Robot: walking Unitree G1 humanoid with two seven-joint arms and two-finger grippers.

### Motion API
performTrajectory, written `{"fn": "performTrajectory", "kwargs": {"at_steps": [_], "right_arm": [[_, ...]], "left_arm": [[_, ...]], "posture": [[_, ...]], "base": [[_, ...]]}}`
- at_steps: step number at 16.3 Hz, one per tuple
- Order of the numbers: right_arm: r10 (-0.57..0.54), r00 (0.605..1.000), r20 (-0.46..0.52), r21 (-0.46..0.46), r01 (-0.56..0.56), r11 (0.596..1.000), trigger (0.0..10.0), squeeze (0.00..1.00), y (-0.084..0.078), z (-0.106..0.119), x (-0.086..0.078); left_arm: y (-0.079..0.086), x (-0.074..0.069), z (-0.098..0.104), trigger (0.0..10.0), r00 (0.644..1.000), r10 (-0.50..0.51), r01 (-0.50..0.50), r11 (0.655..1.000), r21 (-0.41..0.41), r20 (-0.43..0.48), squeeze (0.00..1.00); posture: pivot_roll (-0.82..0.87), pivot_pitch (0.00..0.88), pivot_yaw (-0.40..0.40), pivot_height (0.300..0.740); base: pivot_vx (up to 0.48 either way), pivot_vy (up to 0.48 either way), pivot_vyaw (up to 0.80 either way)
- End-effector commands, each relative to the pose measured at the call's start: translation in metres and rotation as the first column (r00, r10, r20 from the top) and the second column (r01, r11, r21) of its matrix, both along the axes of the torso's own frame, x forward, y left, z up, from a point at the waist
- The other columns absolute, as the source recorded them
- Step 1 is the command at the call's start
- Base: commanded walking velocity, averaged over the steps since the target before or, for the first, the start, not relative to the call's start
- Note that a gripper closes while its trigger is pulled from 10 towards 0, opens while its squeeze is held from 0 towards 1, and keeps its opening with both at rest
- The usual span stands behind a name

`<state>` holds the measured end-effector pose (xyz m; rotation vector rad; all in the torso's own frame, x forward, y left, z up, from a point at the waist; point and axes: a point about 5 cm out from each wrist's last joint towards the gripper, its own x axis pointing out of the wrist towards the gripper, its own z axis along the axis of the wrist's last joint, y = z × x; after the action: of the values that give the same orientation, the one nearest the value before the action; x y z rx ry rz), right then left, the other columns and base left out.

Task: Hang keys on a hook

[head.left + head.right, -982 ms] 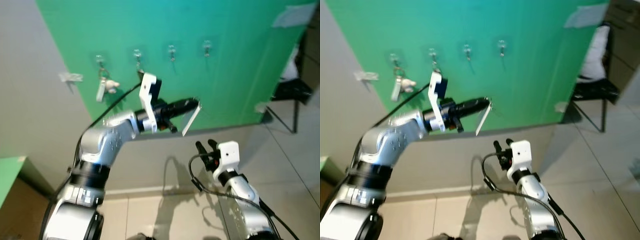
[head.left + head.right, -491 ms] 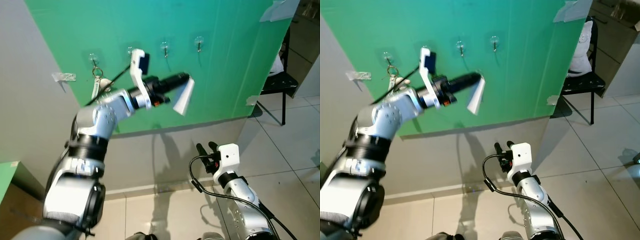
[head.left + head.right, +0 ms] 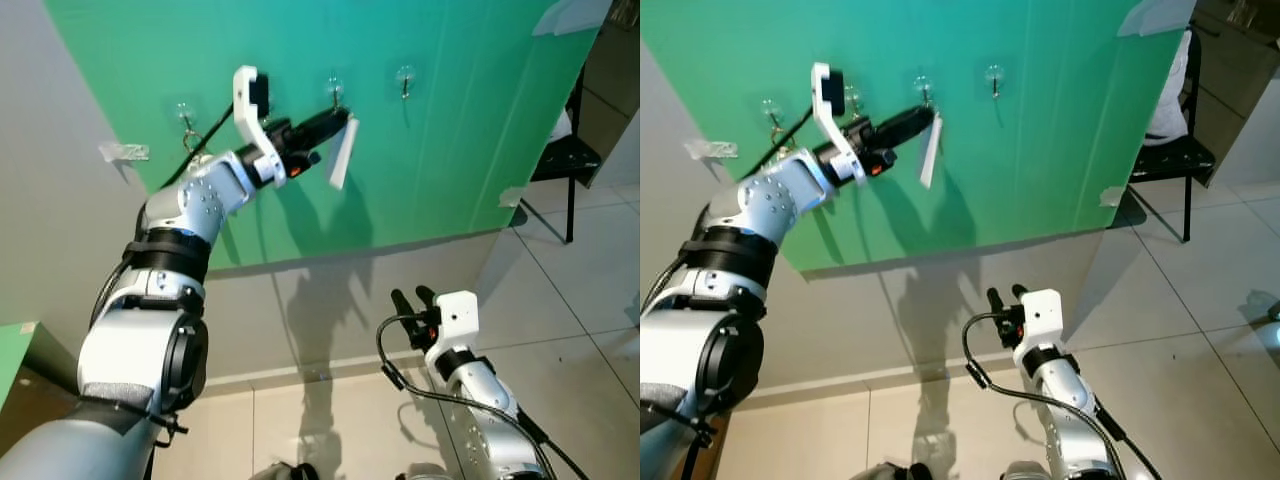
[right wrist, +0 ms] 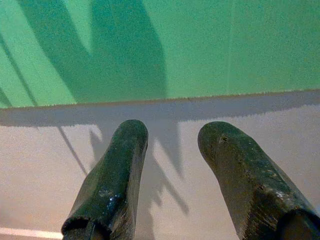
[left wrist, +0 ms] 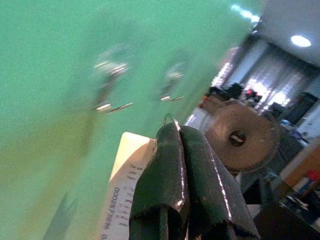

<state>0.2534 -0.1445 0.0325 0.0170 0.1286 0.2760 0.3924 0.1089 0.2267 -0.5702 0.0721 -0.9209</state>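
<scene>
Left eye view: our left gripper (image 3: 343,117) is raised to the green board (image 3: 460,150), its tips just beside the third hook (image 3: 336,95) of the row.
Grip: fingers pressed together on the key ring (image 5: 169,119); the white key tag (image 3: 340,155) hangs down below the tips.
Tag axis: long side near vertical, slightly tilted, close to the board.
Key relation: the ring sits at the fingertips, just below and beside the third hook; we judge a short lift and push toward the board should seat it.
Neighbouring hooks: the first hook (image 3: 185,118) is partly hidden by our arm; the fourth hook (image 3: 405,80) is bare.
Right gripper (image 3: 410,300): low, well away from the hooks, fingers apart and empty.
Nearer arm: left.
</scene>
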Motion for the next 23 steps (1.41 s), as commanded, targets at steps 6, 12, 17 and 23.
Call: {"fn": "performTrajectory", "kwargs": {"at_steps": [6,12,17,23], "right_arm": [[0.009,1.0,-0.005,0.003,-0.009,1.0,10.0,0.0,0.002,0.001,-0.002],[0.007,1.0,-0.019,0.0,-0.007,1.0,10.0,0.0,0.0,-0.002,-0.005],[0.008,0.999,-0.032,-0.001,-0.008,1.0,10.0,0.0,-0.001,-0.005,-0.007],[0.013,0.999,-0.032,-0.002,-0.013,1.0,10.0,0.0,0.0,-0.005,-0.007]], "left_arm": [[0.003,0.007,0.011,0.0,0.999,0.026,-0.026,1.0,-0.017,0.032,0.0],[-0.004,0.005,-0.001,0.0,1.0,-0.003,0.003,1.0,0.01,0.009,0.0],[-0.006,-0.002,-0.03,0.0,0.999,-0.035,0.038,0.992,0.121,-0.034,0.0],[-0.014,0.001,-0.007,0.0,0.996,-0.086,0.084,0.995,0.052,0.033,0.0]], "posture": [[-0.28,0.0,0.142,0.727],[-0.29,0.0,0.145,0.727],[-0.28,0.0,0.137,0.727],[-0.28,0.0,0.141,0.727]], "base": [[0.0,0.0,0.0],[0.0,0.0,0.0],[0.0,0.0,0.0],[0.0,0.0,0.0]]}}
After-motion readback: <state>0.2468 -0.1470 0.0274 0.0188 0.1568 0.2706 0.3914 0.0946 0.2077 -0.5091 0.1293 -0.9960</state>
